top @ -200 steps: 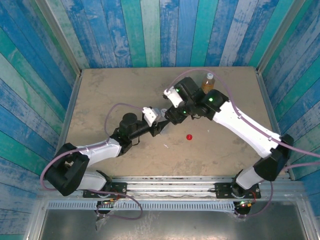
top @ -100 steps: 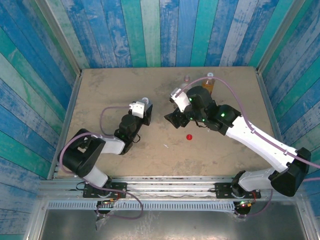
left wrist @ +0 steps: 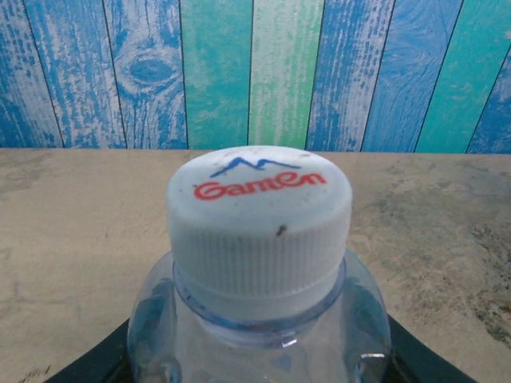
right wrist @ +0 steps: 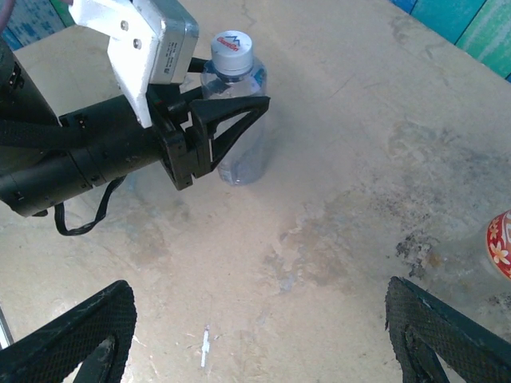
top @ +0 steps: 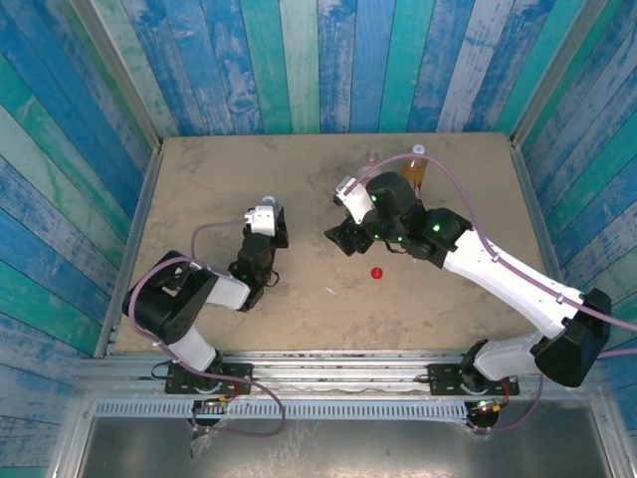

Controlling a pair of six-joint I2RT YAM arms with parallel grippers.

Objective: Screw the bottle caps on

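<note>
One small, bright red, round plastic cap (top: pixel 377 272) lies loose on the tan tabletop (top: pixel 199 179), nearest the front edge. As I judge it, the next move turns on that cap. Seen from overhead, it sits close to the right gripper (top: pixel 341 237), at about five o'clock from it, and well apart from the left gripper (top: pixel 269 217), so the right arm is nearer. The right claw's black fingers (right wrist: pixel 72 335) stand wide apart with nothing between them. I cannot tell whether the cap lies open side up.

At nine o'clock from the right claw, the left claw is clamped around the clear bluish plastic bottle (right wrist: pixel 237 136). The bottle stands upright with its white ribbed cap (left wrist: pixel 259 219) seated; how tight it is cannot be seen.

Farther back, around one o'clock, stand the amber-liquid bottle with an orange label (top: pixel 416 167) and a clear bottle (top: pixel 373 157). The amber-liquid bottle has a white cap on top; the clear one is too small to tell if it is capped. What looks like a red-and-white part of the clear bottle (right wrist: pixel 501 243) is cut off at the edge of the right wrist view.
</note>
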